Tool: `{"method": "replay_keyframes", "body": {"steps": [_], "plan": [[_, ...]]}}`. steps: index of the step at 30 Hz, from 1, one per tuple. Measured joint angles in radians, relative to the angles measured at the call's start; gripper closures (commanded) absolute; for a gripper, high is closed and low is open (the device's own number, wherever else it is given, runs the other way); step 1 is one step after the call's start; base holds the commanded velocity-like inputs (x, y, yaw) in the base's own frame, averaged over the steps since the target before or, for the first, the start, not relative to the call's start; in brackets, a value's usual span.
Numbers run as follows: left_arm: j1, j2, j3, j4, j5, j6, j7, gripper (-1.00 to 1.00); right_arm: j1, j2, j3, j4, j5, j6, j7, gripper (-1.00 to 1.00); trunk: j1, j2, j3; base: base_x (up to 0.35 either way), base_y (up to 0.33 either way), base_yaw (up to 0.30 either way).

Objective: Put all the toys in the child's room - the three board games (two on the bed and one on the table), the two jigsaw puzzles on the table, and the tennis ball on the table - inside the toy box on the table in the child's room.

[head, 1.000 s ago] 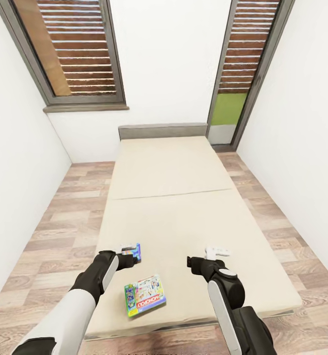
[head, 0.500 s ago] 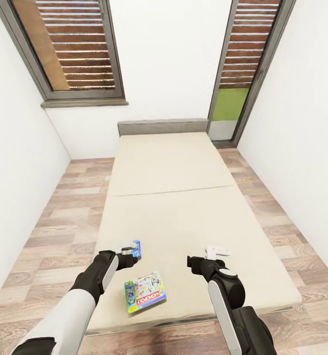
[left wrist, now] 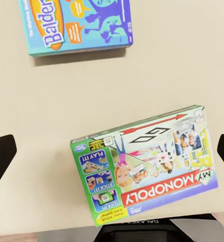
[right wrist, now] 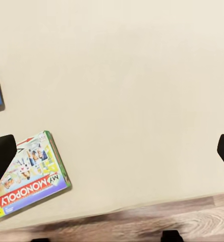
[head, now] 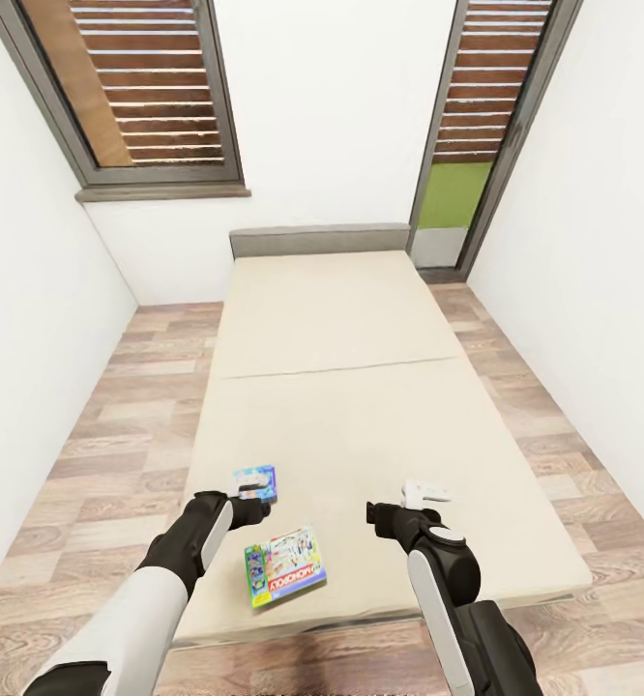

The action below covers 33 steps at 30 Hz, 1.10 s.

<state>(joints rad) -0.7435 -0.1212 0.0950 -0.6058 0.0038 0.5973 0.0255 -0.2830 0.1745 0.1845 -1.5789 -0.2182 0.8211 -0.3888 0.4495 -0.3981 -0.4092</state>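
walls (head: 332,106): white | floor (head: 109,435): wood planks | windows (head: 133,92): two, tall, brown slats

Bed (head: 341,387) top mostly bare beige, wide open from headboard (head: 318,240) down to the near end. Only obstacles near the foot edge: Monopoly box (head: 285,578) lying flat, tilted, and blue box (head: 255,482) just beyond it, a gap of bare mattress between them. Left gripper (left wrist: 112,151) hangs over the Monopoly box, fingers spread wide of it. Right gripper (right wrist: 112,151) over bare mattress, probably nothing under it.
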Motion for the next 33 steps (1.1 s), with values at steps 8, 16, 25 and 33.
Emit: {"method": "replay_keyframes", "body": {"steps": [8,16,25,33], "plan": [[0.0,0.001,-0.001,0.0,0.0,-0.025,0.0,-1.0,0.0,0.0,0.001,0.0,0.0,0.0,0.0,-1.0,0.0,0.0,-0.013,0.0,0.0,0.0],[0.0,0.003,-0.001,0.0,0.0,-0.032,-0.001,-1.0,0.0,0.0,0.002,0.0,0.0,0.0,0.0,-1.0,0.0,0.0,-0.026,0.0,0.0,0.0],[0.0,0.003,-0.002,0.0,0.0,-0.034,-0.003,-1.0,0.0,0.0,0.004,0.0,0.0,0.0,0.0,-1.0,0.0,0.0,-0.041,0.0,0.0,0.0],[0.0,0.002,0.001,-0.001,0.001,-0.034,-0.007,-1.0,0.0,0.0,0.007,0.0,0.0,0.0,0.0,-1.0,0.0,0.0,-0.054,0.0,0.0,0.0]]}}
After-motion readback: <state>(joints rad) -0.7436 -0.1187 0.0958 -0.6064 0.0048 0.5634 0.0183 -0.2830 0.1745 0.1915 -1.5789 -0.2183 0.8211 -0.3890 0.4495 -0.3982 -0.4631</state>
